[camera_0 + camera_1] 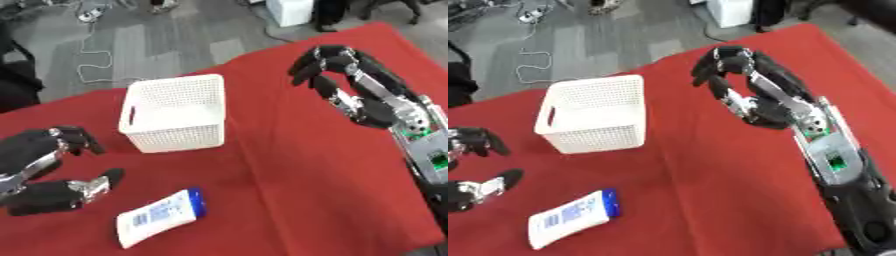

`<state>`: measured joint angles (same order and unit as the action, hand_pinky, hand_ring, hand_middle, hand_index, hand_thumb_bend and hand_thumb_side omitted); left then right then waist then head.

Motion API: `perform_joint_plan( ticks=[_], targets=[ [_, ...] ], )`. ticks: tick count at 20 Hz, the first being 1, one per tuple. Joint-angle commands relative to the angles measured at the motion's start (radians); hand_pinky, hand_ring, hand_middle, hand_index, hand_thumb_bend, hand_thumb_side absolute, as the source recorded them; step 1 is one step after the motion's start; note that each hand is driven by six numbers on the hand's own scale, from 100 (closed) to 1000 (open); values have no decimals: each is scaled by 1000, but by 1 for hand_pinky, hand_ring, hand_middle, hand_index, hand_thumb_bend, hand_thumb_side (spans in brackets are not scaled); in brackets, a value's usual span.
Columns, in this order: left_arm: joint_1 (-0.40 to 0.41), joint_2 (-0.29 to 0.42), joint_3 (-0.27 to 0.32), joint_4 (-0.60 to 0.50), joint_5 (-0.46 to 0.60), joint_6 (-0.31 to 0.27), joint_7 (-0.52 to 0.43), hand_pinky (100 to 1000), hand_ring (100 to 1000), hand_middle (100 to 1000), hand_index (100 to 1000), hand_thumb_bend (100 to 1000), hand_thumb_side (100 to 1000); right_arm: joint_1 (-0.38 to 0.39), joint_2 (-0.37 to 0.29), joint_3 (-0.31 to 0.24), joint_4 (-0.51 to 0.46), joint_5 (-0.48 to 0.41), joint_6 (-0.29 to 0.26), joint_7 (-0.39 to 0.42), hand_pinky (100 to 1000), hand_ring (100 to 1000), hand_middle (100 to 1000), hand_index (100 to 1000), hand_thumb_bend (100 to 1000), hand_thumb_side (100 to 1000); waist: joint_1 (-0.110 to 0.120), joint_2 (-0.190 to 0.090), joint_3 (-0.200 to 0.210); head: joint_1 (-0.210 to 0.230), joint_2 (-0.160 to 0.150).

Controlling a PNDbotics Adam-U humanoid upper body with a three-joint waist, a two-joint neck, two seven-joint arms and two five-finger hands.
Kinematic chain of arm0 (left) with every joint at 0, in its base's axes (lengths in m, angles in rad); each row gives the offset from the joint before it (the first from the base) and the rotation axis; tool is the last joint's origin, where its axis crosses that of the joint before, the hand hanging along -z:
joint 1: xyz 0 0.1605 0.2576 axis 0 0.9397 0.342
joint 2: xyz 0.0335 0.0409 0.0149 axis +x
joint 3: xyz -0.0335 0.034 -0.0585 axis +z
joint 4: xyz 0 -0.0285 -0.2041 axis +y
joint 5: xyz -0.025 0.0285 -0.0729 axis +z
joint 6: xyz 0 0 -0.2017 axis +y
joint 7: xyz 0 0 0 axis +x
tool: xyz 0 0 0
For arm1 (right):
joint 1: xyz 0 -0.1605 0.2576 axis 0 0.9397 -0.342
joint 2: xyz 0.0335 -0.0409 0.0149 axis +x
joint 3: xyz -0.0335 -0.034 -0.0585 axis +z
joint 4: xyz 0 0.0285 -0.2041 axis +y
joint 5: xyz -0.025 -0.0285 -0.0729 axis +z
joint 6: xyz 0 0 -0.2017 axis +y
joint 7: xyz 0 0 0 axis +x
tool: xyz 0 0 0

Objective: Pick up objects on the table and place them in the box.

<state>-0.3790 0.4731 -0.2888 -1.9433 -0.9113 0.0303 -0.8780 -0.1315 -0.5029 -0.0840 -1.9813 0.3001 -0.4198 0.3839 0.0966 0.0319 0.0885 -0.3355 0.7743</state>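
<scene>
A white tube with a blue cap (160, 217) lies flat on the red tablecloth (297, 175) near the front edge. Behind it stands a white perforated box (175, 112), which looks empty from here. My left hand (39, 170) hovers at the left edge, just left of the tube, fingers curled apart with nothing between them. Raised over the cloth to the right of the box, my right hand (750, 90) has its fingers bent downward and holds nothing.
The red cloth's far edge runs diagonally behind the box, with grey floor and a white cable (92, 55) beyond. My right forearm (837, 170) stretches along the right side of the table.
</scene>
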Motion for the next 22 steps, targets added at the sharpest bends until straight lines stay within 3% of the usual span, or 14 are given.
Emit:
perform_joint_plan(
  ticks=[1, 22],
  targets=[
    [-19, 19, -7, 12, -18, -16, -28, 747, 761, 789, 822, 286, 1000, -12, -21, -8, -19, -5, -1, 2, 463, 636, 677, 685, 113, 998, -2, -9, -1, -3, -4],
    [-21, -13, -47, 139, -72, -36, -29, 753, 780, 816, 849, 349, 1000, -23, -21, -9, -19, 0, 1, 11, 463, 637, 679, 685, 110, 1000, 0, 7, -10, 17, -4]
  ],
)
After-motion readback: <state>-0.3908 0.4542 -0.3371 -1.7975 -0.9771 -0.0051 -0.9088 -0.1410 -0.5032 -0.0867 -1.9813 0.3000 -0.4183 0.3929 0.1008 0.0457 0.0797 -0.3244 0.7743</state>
